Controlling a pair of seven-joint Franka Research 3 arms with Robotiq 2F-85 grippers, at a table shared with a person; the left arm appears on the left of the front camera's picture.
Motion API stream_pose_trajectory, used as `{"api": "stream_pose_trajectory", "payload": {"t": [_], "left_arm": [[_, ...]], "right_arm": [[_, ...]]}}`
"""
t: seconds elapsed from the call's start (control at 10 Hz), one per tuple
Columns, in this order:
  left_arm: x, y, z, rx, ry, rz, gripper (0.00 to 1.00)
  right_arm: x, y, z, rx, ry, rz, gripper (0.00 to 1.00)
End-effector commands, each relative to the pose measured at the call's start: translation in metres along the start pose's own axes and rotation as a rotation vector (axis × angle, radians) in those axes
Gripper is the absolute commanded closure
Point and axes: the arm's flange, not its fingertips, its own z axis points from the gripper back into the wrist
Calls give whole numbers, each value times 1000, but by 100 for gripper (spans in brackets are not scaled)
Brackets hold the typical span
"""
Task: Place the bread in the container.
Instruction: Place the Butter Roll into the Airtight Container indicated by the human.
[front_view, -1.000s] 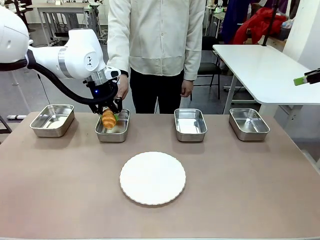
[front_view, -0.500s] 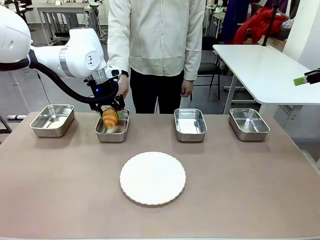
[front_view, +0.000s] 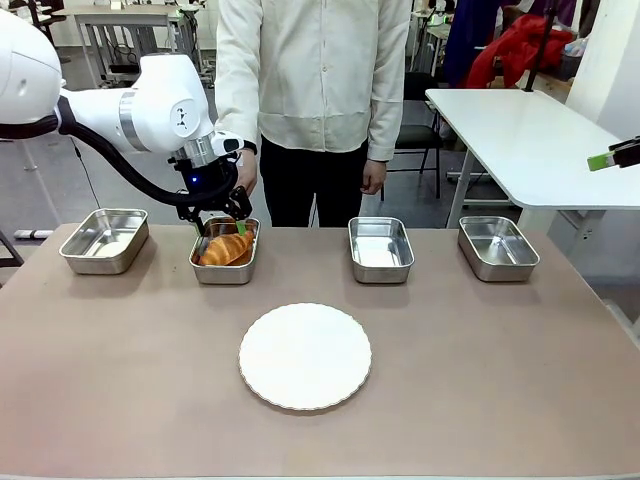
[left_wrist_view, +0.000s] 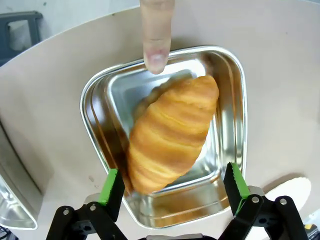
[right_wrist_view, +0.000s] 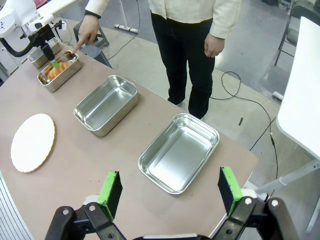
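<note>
Nearest the camera between the arms lies a round white plate (front_view: 305, 356), bare, on the brown table (front_view: 450, 380). Beyond it stands a row of four steel pans. The bread (front_view: 226, 249), a golden croissant, lies in the container (front_view: 225, 265), the second pan from the robot's left, stretched from corner to corner and slightly blurred in the left wrist view, so it may not be quite at rest. The left gripper (left_wrist_view: 172, 187) stands just above it with jaws spread wide and nothing between the green pads; the croissant is free of both. At the far rim of the container a person's finger (left_wrist_view: 156, 37) points down, its tip over the rim.

The step in hand is judged to be the release and retreat. To do it well, the left gripper should rise straight up with the jaws kept wide, so that neither pad drags the crust or tips the pan, and it should clear the pointing finger before any sideways travel. The near tip of the croissant lies close to the pan wall, so a check that it sits fully inside the rim is worthwhile.

Off to the robot's right, the right gripper (right_wrist_view: 167, 192) hangs with its jaws wide apart and holds nothing, out beyond an empty pan (right_wrist_view: 179, 152) at the table's corner.
</note>
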Motion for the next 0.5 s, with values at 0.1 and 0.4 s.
{"api": "stream_pose_trajectory", "payload": {"t": [0.1,0.4], "left_arm": [[1,2,-1,1,-23,-10,0],[-19,-7,21,37,-44,-16,0]], "right_arm": [[1,0,0,5,-17,2,0],[1,0,0,5,-17,2,0]]}}
